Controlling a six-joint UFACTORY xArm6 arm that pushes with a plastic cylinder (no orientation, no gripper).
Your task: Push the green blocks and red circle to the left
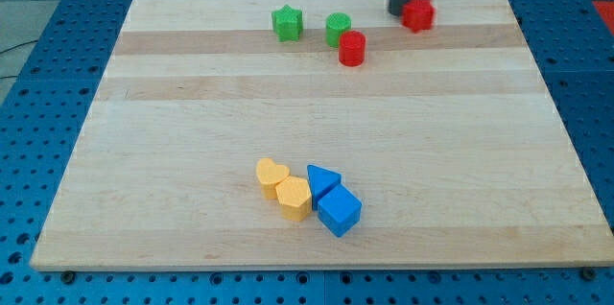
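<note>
A green star block (286, 23) and a green round block (337, 29) sit near the view's top centre of the wooden board (192, 132). A red circle block (352, 48) touches the green round block at its lower right. My tip (399, 11) is at the view's top, right of these three, touching the left side of a red star-like block (418, 14).
A yellow heart block (271, 175), a yellow hexagon block (294, 197), a blue triangle block (322, 181) and a blue cube (339, 211) cluster near the view's bottom centre. The board lies on a blue perforated table (58, 75).
</note>
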